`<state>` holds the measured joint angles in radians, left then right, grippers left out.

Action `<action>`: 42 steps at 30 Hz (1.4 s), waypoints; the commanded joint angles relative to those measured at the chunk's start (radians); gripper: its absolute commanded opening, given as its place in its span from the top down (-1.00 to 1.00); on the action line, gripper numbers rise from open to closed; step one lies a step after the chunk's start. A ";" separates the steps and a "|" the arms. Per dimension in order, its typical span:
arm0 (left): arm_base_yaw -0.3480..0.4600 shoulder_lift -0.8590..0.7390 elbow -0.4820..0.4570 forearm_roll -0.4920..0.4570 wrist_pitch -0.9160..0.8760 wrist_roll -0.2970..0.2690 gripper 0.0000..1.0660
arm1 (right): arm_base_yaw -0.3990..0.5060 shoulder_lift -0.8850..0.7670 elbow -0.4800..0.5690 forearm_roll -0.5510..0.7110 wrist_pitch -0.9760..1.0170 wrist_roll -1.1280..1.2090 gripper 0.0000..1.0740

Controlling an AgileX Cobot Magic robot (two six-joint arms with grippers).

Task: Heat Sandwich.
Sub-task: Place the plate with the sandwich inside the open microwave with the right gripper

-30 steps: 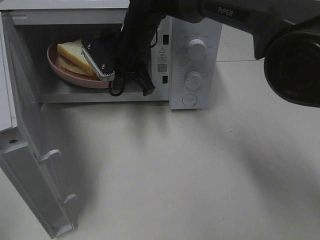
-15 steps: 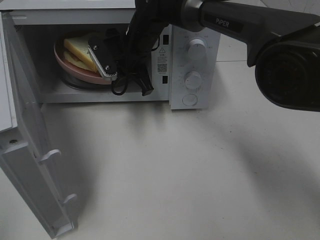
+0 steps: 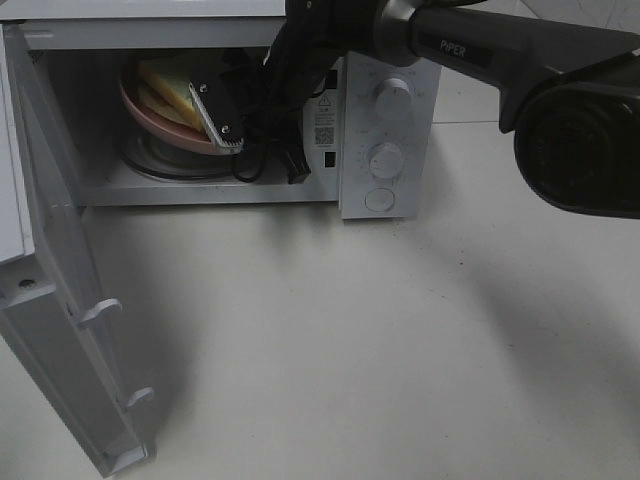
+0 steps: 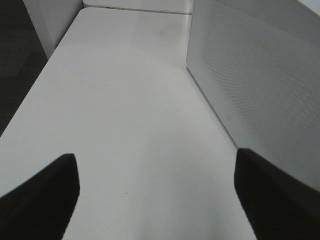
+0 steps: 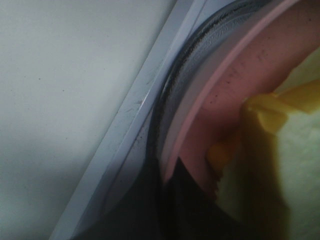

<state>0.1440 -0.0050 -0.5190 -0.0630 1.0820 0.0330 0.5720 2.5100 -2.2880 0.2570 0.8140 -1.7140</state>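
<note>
The sandwich [image 3: 168,82] was spotted on the pink plate [image 3: 172,136] inside the microwave [image 3: 390,120], roughly 10 o'clock from the right pincer [image 5: 167,192], which was clamped on the plate's rim, while the left pincer [image 4: 156,200] was seen gaping wide, well apart.

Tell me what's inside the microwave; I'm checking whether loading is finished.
The sandwich on its pink plate, gripped at the rim by the right claw, over the glass turntable. The claw and cables hide whatever lies behind them.
</note>
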 commanded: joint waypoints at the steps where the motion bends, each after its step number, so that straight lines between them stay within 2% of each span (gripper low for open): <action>1: -0.004 -0.017 0.004 -0.002 -0.013 -0.003 -0.51 | -0.002 0.003 -0.013 0.010 -0.060 -0.010 1.00; 32: -0.004 -0.017 0.004 -0.002 -0.013 -0.003 -0.51 | -0.014 0.044 -0.013 -0.027 -0.147 0.049 1.00; 37: -0.004 -0.017 0.004 -0.002 -0.013 -0.003 -0.51 | -0.014 0.044 -0.013 -0.034 -0.146 0.049 0.90; 42: -0.004 -0.017 0.004 -0.002 -0.013 -0.003 -0.51 | -0.014 0.044 -0.013 -0.034 -0.116 0.067 0.61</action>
<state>0.1440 -0.0050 -0.5190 -0.0630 1.0820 0.0330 0.5690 2.5650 -2.2900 0.2270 0.6970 -1.6590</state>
